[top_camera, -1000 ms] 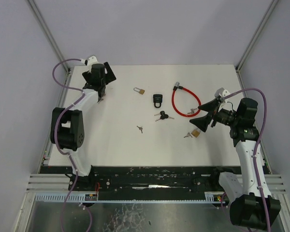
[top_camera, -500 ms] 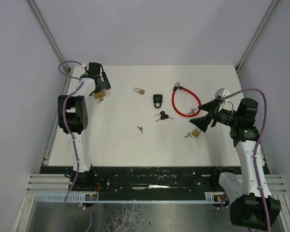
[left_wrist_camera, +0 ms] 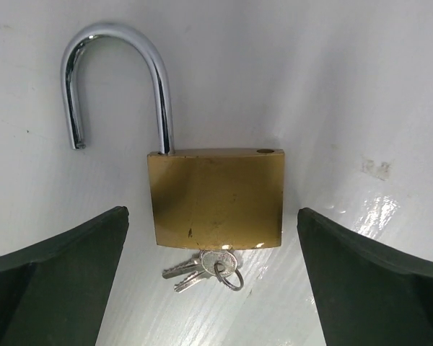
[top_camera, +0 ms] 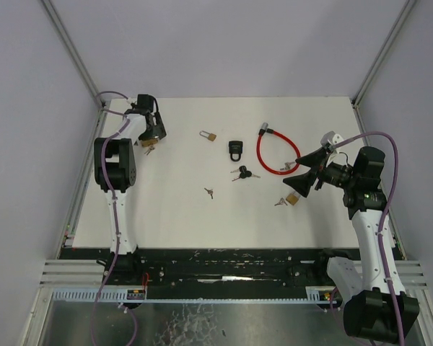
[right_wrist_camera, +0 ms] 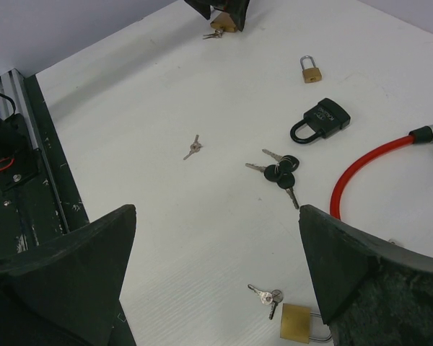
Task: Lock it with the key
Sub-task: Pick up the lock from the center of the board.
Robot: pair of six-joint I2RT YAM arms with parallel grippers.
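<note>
Where the open brass padlock (left_wrist_camera: 216, 198) lies: far-left table (top_camera: 173, 209) corner, shackle swung out, keys (left_wrist_camera: 206, 263) at its base.
Left gripper (left_wrist_camera: 211, 223): jaws wide, straddling that padlock, holding nothing.
Right gripper (right_wrist_camera: 216, 223): wide open, empty, near a second brass padlock (right_wrist_camera: 297, 322).
Padlock count: three brass, one black padlock (top_camera: 235, 150).
Cable lock (top_camera: 276, 153): one, red.
Other key bunches (top_camera: 242, 173): four.

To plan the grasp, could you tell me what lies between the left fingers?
A brass padlock, shackle open, keys at its base, clear of both fingers; the left wrist view shows it.

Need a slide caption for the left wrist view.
Open left gripper brackets a brass padlock, its shackle swung open, keys at its base.
</note>
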